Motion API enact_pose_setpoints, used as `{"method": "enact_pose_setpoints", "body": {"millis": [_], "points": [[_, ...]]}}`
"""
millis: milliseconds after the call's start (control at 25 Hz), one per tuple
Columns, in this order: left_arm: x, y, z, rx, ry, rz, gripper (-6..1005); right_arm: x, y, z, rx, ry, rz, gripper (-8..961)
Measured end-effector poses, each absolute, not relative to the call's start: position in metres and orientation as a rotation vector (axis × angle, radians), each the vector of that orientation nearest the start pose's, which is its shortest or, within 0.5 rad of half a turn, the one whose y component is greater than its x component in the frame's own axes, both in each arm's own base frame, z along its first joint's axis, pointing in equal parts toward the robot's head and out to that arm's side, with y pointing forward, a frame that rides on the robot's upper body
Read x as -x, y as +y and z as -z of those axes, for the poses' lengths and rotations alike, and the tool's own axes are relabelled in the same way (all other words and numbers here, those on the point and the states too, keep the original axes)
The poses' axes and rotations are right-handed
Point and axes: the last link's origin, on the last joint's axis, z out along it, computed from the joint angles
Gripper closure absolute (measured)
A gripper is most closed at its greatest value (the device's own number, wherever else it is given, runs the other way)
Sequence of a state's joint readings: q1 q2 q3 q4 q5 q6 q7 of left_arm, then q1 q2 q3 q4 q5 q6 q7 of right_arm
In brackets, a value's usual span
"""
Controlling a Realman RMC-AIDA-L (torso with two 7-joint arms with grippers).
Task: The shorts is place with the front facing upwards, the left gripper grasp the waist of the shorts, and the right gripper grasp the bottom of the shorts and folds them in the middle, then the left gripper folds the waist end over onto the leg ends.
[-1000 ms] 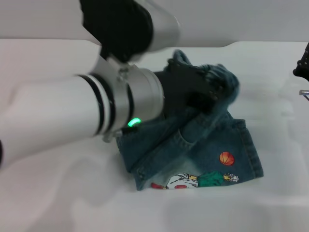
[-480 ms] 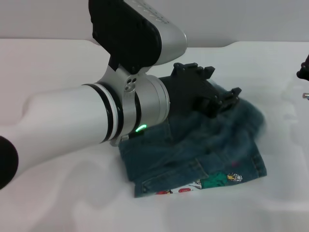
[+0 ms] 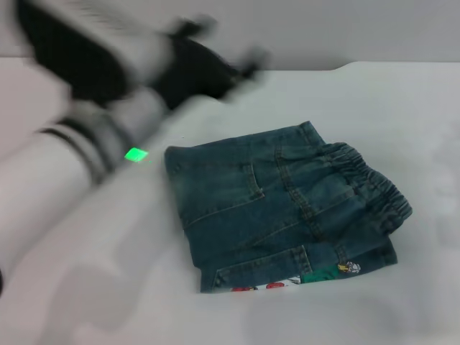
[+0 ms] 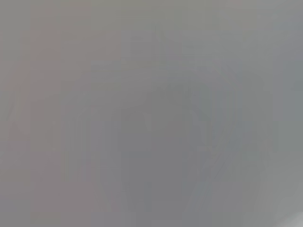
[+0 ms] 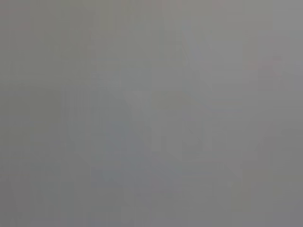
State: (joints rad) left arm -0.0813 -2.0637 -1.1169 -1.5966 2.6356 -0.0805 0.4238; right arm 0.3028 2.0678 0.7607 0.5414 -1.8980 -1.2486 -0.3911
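Denim, blue and faded: the shorts [image 3: 284, 205] lie folded into a compact packet on the white table [image 3: 402, 108], slightly right of centre before me. Gathered elastic waist [image 3: 374, 188] sits on top at the right side, over the leg hems [image 3: 287, 277], where a strip of the green, red and white cartoon patch [image 3: 320, 273] peeks out along the near edge. My left gripper [image 3: 219, 50], black claw on the white and silver arm, is raised well apart from the cloth, up and to its left, touching nothing. It is blurred; its fingers are spread. Both wrist views show only grey.
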Motion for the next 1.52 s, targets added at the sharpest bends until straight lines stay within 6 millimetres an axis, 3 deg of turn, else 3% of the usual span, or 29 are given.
{"method": "enact_pose_setpoints", "body": {"millis": [160,280,480,560,600,760,1040,1240,1520], "points": [[0.179,0.351,-0.004,1.820,-0.423,0.582,143,-0.305,0.282,-0.009,1.179,0.365,-0.623,944],[0.222,0.358,-0.006,1.691,-0.420,0.566,143,-0.310,0.262,-0.017,1.112,0.343,-0.627,940],[0.262,0.359,-0.002,1.593,-0.444,0.605,143,-0.327,0.235,-0.019,1.057,0.430,-0.639,934],[0.273,0.362,0.001,1.587,-0.480,0.615,143,-0.335,0.226,-0.019,1.027,0.484,-0.643,807],[0.277,0.364,0.002,1.588,-0.497,0.615,143,-0.339,0.223,-0.018,1.012,0.509,-0.640,744],[0.290,0.369,0.009,1.611,-0.503,0.569,143,-0.350,0.212,-0.019,0.966,0.558,-0.607,664],[0.299,0.367,0.012,1.608,-0.499,0.563,143,-0.350,0.206,-0.021,0.948,0.541,-0.599,524],[0.301,0.358,0.009,1.585,-0.502,0.612,143,-0.349,0.209,-0.021,0.952,0.532,-0.603,276],[0.303,0.354,0.011,1.588,-0.505,0.612,143,-0.349,0.214,-0.022,0.968,0.524,-0.599,252]]}}
